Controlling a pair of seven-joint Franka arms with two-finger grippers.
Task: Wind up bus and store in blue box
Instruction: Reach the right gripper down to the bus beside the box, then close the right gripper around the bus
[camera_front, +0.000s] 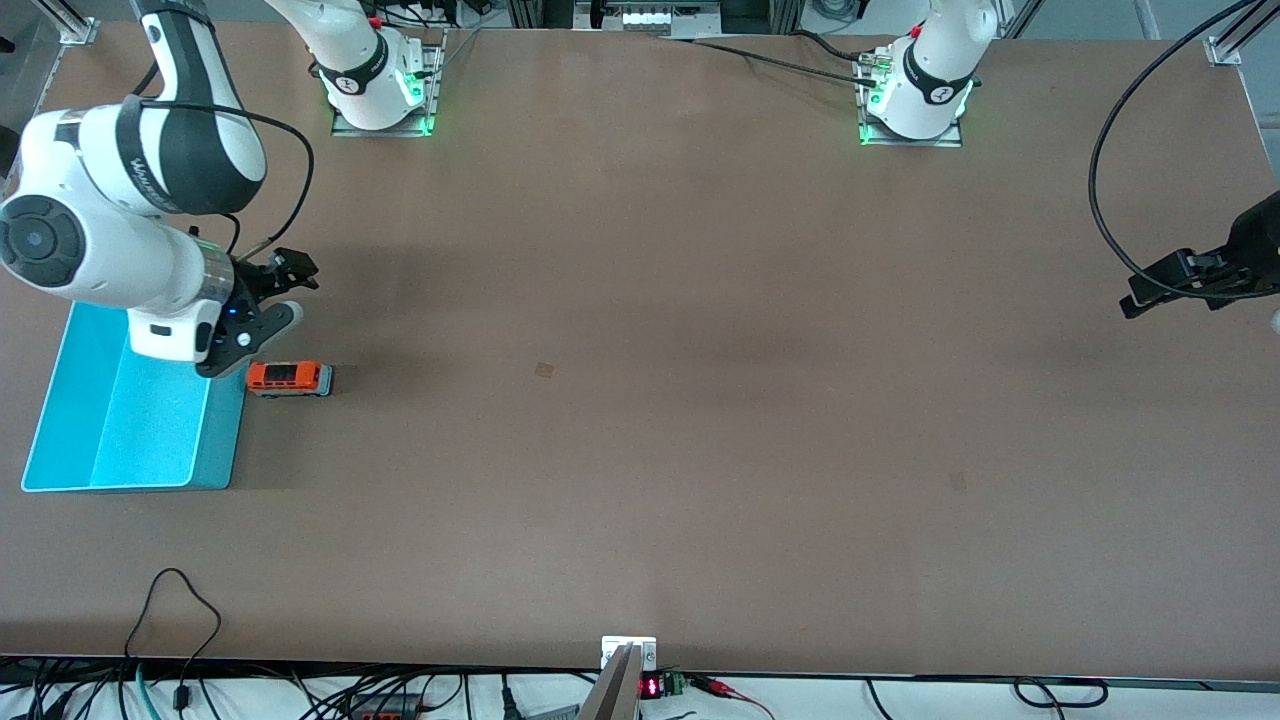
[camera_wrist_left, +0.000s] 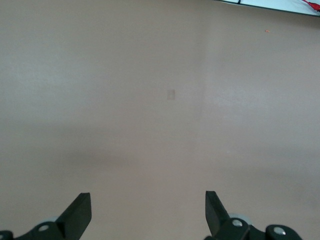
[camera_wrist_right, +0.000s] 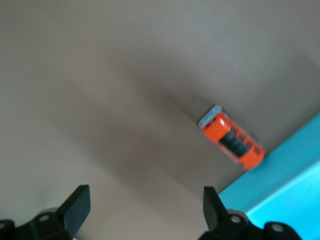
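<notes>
Bus: small orange toy bus (camera_front: 288, 378) with dark windows, on the brown table (camera_front: 700, 350), just beside the box's wall toward the left arm's end.
Box: light blue open plastic bin (camera_front: 60, 400), nothing visible inside.
Right gripper (camera_wrist_right: 145, 207): fingers apart, over the table at about 12 o'clock of the bus.
Left gripper (camera_wrist_left: 147, 210): fingers apart, waiting at its own table end.

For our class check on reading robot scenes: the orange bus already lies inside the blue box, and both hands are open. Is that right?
Not quite. The bus stands on the table beside the blue box, at its wall toward the left arm's end, not in it; the front view shows this. The right hand and the left hand are indeed open.
</notes>
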